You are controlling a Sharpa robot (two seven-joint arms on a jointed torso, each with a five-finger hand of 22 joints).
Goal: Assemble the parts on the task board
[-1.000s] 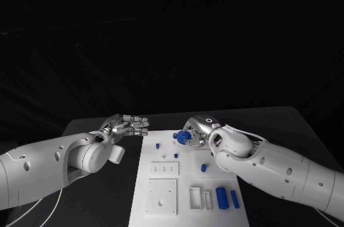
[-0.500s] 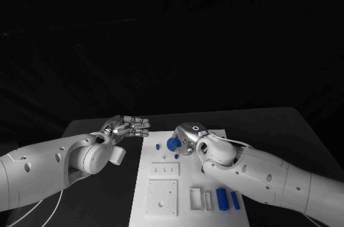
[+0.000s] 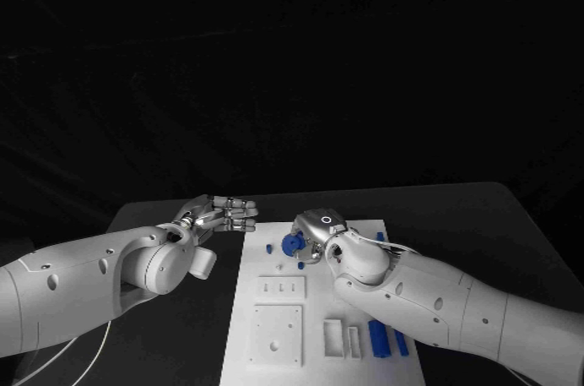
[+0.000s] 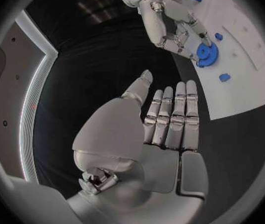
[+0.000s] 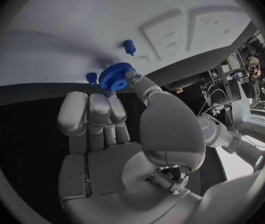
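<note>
now right robot hand pinching blue gear, seemingly over task board far edge; left robot hand spread.

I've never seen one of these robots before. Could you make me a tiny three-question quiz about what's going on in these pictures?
1. True or false: the left hand holds a blue part.
2. What does the right hand hold? A) blue gear B) white block C) nothing
3. Fill in: the left hand hangs over the black ____, beside the task board.

Key: 1 false; 2 A; 3 table.
</note>
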